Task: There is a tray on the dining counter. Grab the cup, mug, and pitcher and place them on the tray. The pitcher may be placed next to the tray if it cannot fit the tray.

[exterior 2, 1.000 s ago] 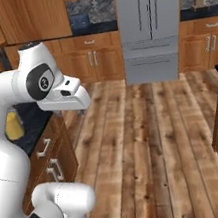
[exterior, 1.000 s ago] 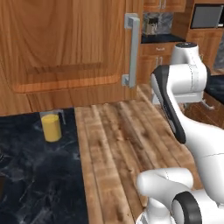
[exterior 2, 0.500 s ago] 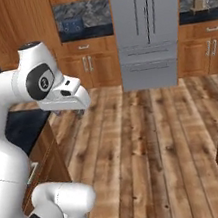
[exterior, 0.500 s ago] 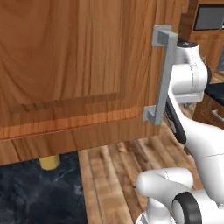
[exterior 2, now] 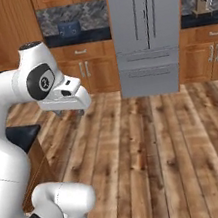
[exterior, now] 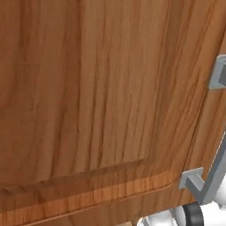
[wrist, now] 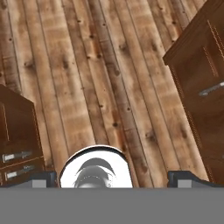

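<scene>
Claw (wrist: 112,177) spread empty above wood floor (wrist: 100,78), dining counter (exterior 2: 19,137) beside.

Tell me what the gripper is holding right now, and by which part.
Nothing is held. In the hand view the gripper is open, its dark fingertips far apart, with bare wooden floor beyond them.

Below me I see the plank floor (wrist: 109,74). A dark wooden cabinet (wrist: 201,87) stands right of it; a drawer unit (wrist: 17,140) left. My fingertips (wrist: 43,178) sit wide apart.
</scene>
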